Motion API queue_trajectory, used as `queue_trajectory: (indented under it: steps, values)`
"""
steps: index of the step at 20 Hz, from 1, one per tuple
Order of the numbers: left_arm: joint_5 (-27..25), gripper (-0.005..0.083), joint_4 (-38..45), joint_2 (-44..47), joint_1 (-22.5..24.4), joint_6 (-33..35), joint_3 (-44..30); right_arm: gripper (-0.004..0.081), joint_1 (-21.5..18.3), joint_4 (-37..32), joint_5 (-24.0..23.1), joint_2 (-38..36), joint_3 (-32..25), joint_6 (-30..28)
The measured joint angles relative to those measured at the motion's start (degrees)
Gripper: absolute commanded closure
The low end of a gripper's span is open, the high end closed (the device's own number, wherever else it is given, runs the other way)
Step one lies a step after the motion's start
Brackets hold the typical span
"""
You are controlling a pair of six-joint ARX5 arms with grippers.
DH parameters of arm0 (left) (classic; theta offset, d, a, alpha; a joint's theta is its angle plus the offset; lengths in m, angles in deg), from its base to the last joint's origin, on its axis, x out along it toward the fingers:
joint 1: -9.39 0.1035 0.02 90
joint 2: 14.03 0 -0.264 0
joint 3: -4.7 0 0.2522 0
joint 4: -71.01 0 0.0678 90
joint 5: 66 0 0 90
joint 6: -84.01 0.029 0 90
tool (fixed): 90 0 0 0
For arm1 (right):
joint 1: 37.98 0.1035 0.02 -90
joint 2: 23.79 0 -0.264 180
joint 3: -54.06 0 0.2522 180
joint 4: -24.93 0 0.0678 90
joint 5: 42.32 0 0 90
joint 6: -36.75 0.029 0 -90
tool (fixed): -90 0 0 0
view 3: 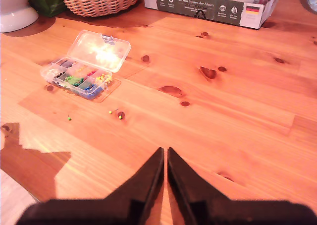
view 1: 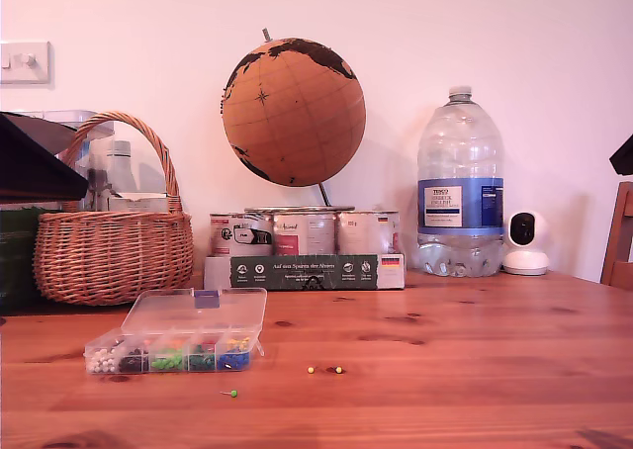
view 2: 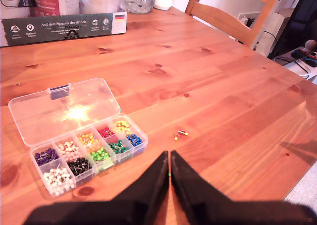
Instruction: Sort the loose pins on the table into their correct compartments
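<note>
On the pine table (view 1: pixel 465 370) the clear organizer (view 1: pixel 178 347) lies with its lid folded back, its compartments (view 2: pixel 89 153) filled with coloured pins. A loose green pin (view 1: pixel 232 394) rests in front of it, and two yellow pins (view 1: pixel 311 370) (view 1: pixel 339 370) lie toward the exterior view's right. My first gripper (view 2: pixel 169 158) hangs shut above the table; the green pin (view 2: pixel 169 174) shows through the slit between its fingers. My second gripper (view 3: pixel 165 155) is shut and empty, well away from the organizer (view 3: pixel 85 61), the green pin (view 3: pixel 69 118) and the yellow pins (view 3: pixel 120 116).
Along the back stand a wicker basket (view 1: pixel 114 241), a cork globe (view 1: pixel 293 111), a carton of tins (view 1: pixel 307 256), a large water bottle (view 1: pixel 460 187) and a white camera (view 1: pixel 525 241). A wooden chair (view 2: pixel 233 17) is beside the table. Dark shapes (view 1: pixel 30 157) (view 1: pixel 623 155) cut in at both exterior-view edges.
</note>
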Motion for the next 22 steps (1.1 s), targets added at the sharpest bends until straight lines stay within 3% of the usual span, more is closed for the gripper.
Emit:
queue_trajectory:
  steps: [4, 11, 15, 22]
  values:
    - [0.02, 0.0797, -11.82, 0.02, 0.0, 0.04, 0.02, 0.0782, 0.0, 4.59, 0.17, 0.09, 0.11, 3.15]
    - [0.81, 0.0797, -11.08, -0.26, -0.13, 2.25, 0.0, 0.0783, 0.0, 3.19, 0.46, 0.13, 0.11, 6.14]
    - [2.45, 0.0797, -11.06, -0.81, -1.55, 3.06, 0.0, 0.0783, 0.09, 2.01, 3.56, 2.86, 0.11, 6.19]
    - [2.56, 0.0797, -9.7, -12.22, -6.67, 6.12, 4.35, 0.0783, 5.42, -0.5, 4.57, 13.07, 0.11, 5.95]
